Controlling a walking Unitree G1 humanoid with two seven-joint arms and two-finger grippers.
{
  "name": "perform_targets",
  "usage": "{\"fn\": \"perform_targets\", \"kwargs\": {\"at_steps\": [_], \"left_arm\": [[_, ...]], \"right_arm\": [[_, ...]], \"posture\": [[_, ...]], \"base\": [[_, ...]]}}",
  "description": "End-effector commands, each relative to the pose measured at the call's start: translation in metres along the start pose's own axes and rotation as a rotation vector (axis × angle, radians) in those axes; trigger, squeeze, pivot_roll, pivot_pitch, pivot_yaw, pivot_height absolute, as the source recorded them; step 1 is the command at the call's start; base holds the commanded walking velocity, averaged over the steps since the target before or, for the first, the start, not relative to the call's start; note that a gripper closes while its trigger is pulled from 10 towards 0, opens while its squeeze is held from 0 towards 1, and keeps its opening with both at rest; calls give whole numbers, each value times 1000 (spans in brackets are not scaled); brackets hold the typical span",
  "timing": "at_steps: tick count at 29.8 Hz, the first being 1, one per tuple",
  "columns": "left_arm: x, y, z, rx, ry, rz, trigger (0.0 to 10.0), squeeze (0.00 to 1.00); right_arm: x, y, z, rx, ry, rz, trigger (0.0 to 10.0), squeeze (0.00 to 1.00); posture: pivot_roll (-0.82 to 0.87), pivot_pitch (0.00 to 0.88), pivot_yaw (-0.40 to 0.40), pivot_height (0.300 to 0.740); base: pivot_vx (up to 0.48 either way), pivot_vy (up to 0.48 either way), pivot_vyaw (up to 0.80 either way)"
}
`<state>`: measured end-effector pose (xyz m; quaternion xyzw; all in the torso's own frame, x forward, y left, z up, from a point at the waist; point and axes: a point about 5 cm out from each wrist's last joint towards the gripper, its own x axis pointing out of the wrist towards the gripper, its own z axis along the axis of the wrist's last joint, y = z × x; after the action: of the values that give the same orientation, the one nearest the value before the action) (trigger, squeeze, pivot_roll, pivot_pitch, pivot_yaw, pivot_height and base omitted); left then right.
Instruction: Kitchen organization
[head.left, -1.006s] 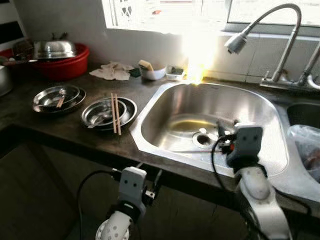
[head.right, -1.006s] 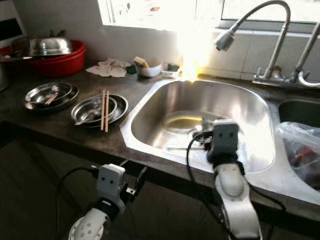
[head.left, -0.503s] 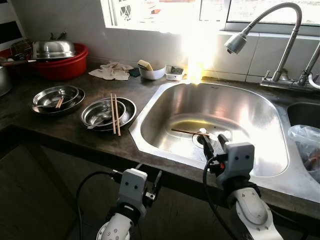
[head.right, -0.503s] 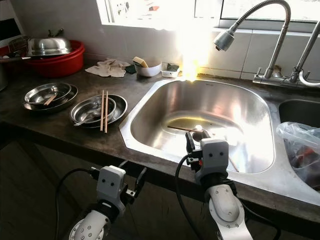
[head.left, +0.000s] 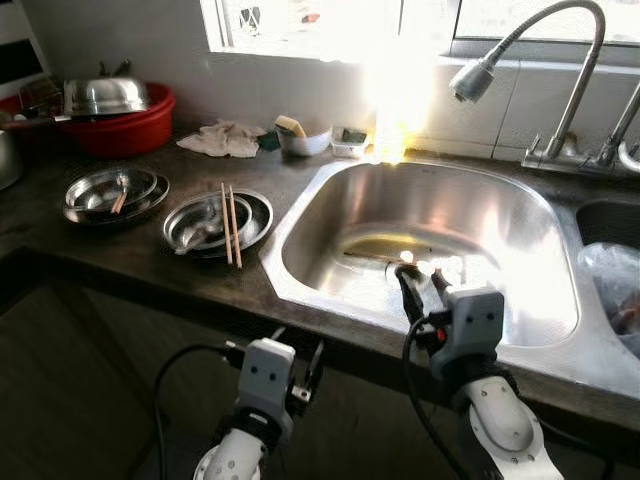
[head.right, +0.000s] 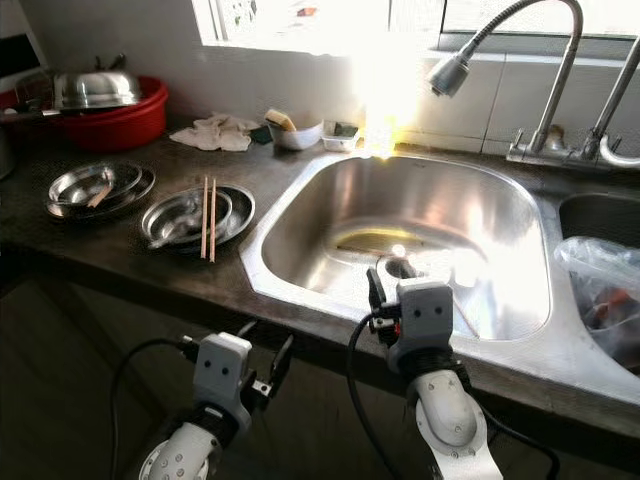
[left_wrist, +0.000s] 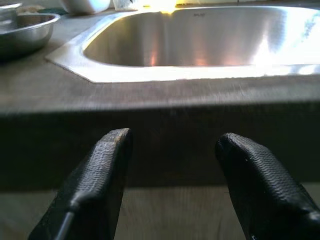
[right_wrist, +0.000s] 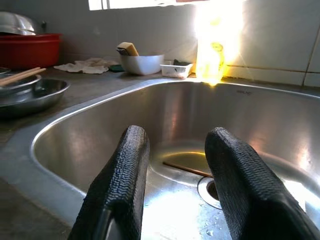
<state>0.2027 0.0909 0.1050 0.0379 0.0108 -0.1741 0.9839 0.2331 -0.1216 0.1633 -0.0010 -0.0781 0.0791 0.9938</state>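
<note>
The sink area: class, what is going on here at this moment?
A humanoid robot stands at a kitchen counter. Its right gripper, fingers open and holding nothing, hangs over the near edge of the steel sink, where a chopstick lies by the drain. Its left gripper is open below the counter edge. A pair of chopsticks rests across a metal dish on the counter.

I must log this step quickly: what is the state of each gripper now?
Left gripper: open, empty, below the counter edge.
Right gripper: open, empty, over the sink.
</note>
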Motion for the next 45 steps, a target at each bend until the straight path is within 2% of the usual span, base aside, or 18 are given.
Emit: {"fn": "perform_targets", "kwargs": {"at_steps": [1, 13, 18, 38, 41, 45], "left_arm": [[-2, 0, 3, 13, -14, 2, 10000, 0], [-2, 0, 1, 18, -4, -2, 10000, 0], [-2, 0, 1, 18, 0, 0, 10000, 0], [-1, 0, 1, 24, 4, 4, 10000, 0], [-1, 0, 1, 22, 5, 3, 10000, 0], [-1, 0, 1, 20, 9, 9, 10000, 0]], "right_arm": [[1, 1, 4, 7, -23, 8, 10000, 0], [0, 4, 1, 9, -5, 17, 10000, 0], [-3, 3, -9, 4, 46, 13, 10000, 0], [-6, 4, -23, 2, 116, 26, 10000, 0], [-7, 5, -24, 21, 120, 36, 10000, 0], [-14, 10, -34, -2, 168, 75, 10000, 0]], "posture": [[6, 0, -4, 740], [4, 0, 1, 740], [7, 0, -1, 740], [14, 0, -5, 740], [12, 0, -3, 740], [12, 0, -6, 740]], "base": [[-307, 0, 0], [-312, 0, 0], [-308, 0, 0], [-314, 0, 0], [-312, 0, 0], [-293, 0, 0]]}}
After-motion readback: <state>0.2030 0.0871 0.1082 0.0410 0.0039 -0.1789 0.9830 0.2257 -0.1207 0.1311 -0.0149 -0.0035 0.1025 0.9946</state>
